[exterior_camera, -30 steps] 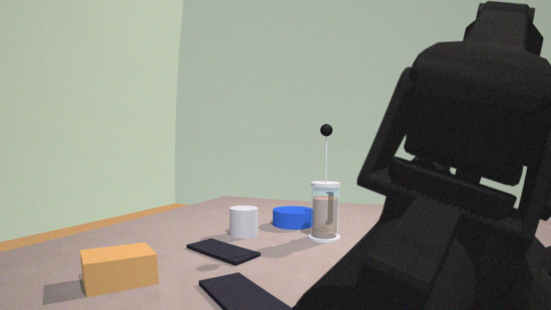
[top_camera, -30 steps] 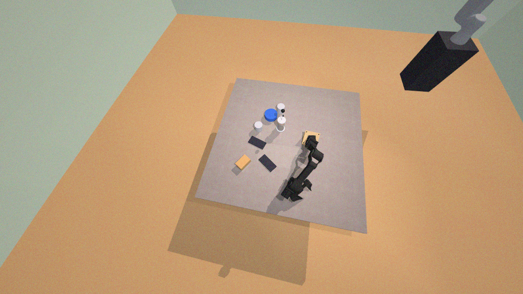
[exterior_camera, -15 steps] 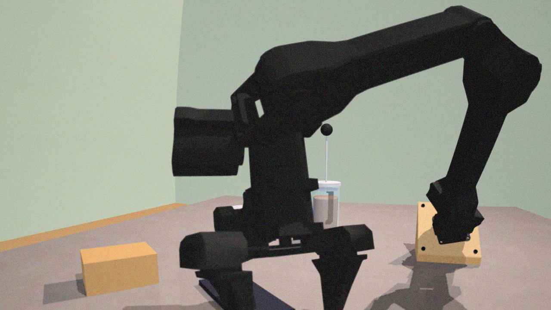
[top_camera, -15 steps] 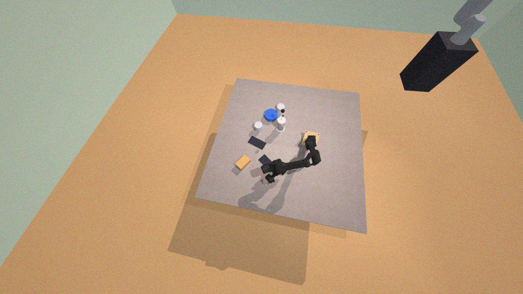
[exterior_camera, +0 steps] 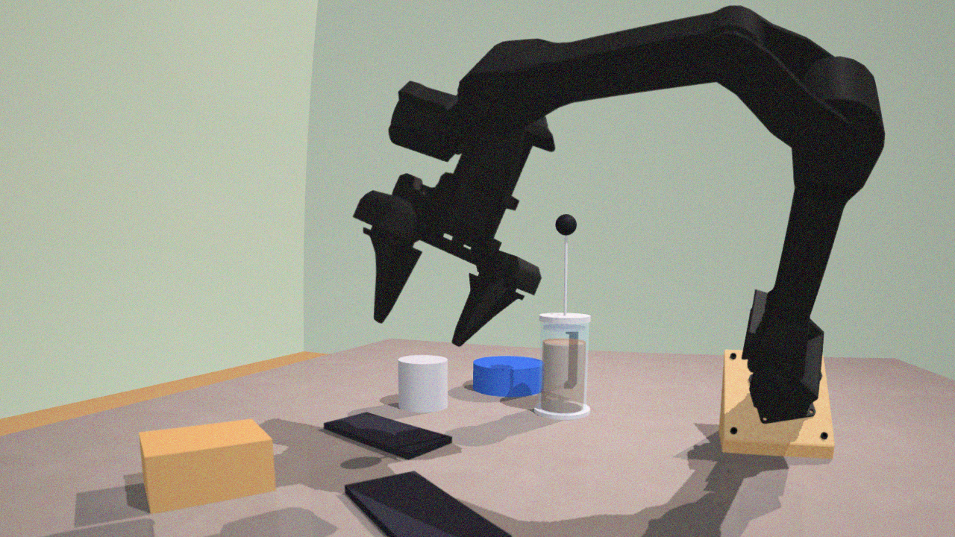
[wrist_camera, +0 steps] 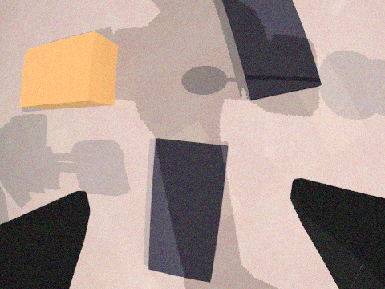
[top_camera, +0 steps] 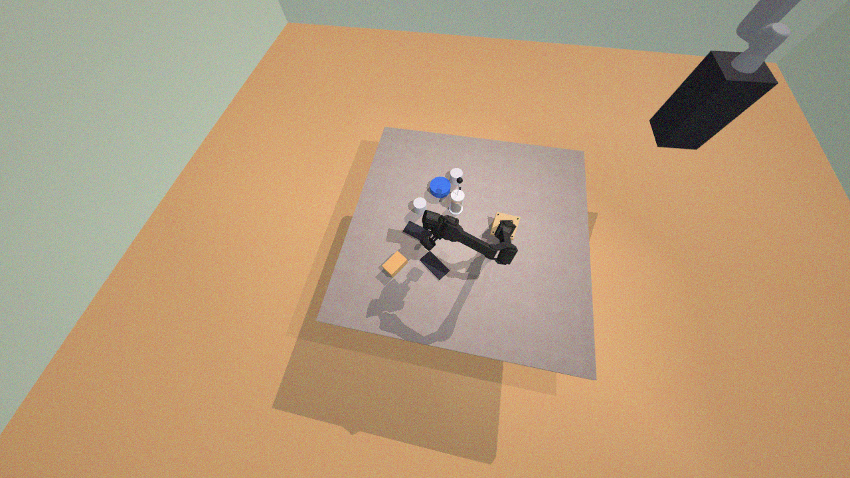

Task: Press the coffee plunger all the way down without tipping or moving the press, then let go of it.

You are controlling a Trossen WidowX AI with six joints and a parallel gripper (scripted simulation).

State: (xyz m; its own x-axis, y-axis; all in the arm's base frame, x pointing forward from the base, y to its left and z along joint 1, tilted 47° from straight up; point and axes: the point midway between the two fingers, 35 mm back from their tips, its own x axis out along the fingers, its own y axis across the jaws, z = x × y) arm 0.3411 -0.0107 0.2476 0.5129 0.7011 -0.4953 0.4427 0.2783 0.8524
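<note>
The coffee press (top_camera: 456, 203) (exterior_camera: 564, 380) stands upright on the table, a clear cylinder with brown contents, a white lid and a white base. Its plunger is up: the black ball knob (top_camera: 459, 180) (exterior_camera: 565, 224) sits high above the lid on a thin rod (exterior_camera: 565, 277). My gripper (exterior_camera: 418, 332) (wrist_camera: 192, 198) is wide open and empty, tilted downward. It hangs above the table, left of the press in the exterior view, with its fingertips lower than the knob and not touching the press. The press is out of the wrist view.
A blue round container (top_camera: 440, 186) (exterior_camera: 506, 378) and white cylinders (top_camera: 419, 204) (top_camera: 456, 173) stand near the press. Two dark slabs (top_camera: 434, 265) (exterior_camera: 420, 507) (wrist_camera: 192, 213) (exterior_camera: 387, 434) (wrist_camera: 277, 48) and an orange block (top_camera: 394, 262) (exterior_camera: 207, 467) (wrist_camera: 60, 76) lie on the gripper's side.
</note>
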